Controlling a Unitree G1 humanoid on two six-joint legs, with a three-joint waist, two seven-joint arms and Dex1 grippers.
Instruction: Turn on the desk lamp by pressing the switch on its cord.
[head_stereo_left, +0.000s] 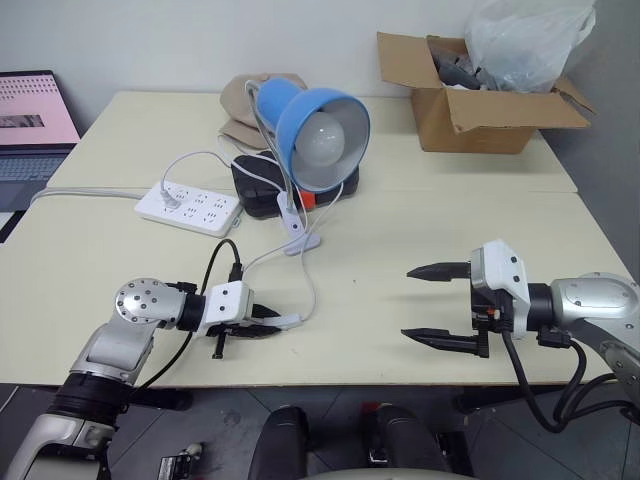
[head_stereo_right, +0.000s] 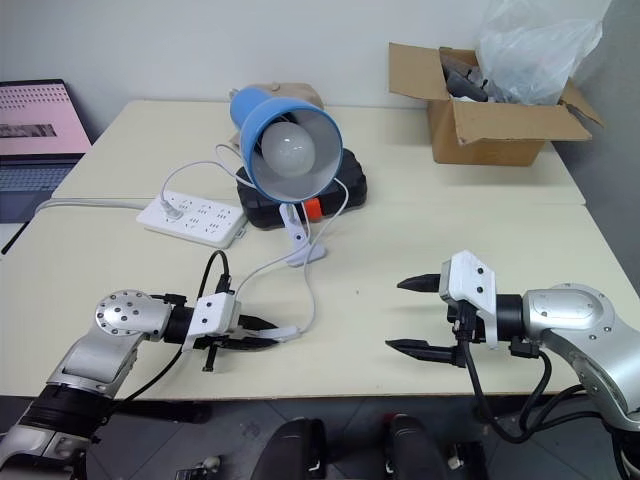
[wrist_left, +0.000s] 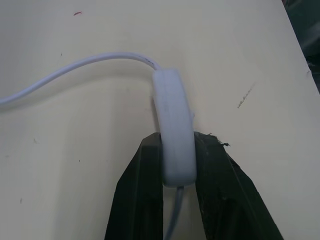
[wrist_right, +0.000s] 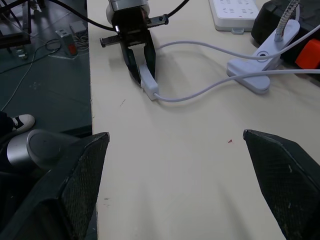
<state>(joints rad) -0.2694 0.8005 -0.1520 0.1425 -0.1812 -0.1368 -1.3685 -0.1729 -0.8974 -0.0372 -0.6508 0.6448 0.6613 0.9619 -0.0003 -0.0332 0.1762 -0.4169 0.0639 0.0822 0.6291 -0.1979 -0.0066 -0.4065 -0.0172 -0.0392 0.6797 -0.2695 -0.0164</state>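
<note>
My left claw (head_stereo_left: 262, 322) is closed on the switch (wrist_left: 173, 131): the two black fingers (wrist_left: 139, 200) press its sides near one end, and the rest of the slim white body sticks out past the tips. It sits low over the pale surface (head_stereo_left: 400, 240) at about 7 o'clock in the head view, near the front edge. The cord (head_stereo_left: 308, 280) leaves the switch's far end, loops up toward 12 o'clock and meets the white clip base (head_stereo_left: 297, 236) of the desk lamp (head_stereo_left: 318, 123). The lamp stands near the middle of the surface, its blue shade and round white bulb turned toward me; the bulb looks unlit. A white power strip (head_stereo_left: 188, 205) lies at the lamp's 9 o'clock, and a black case (head_stereo_left: 262, 185) sits just behind the clip base. My right claw (head_stereo_left: 437, 305) hangs at about 4 o'clock, its fingers spread wide with nothing between them, well apart from the switch. A cardboard box (head_stereo_left: 480, 95) stands at the far corner, about 1 o'clock.
</note>
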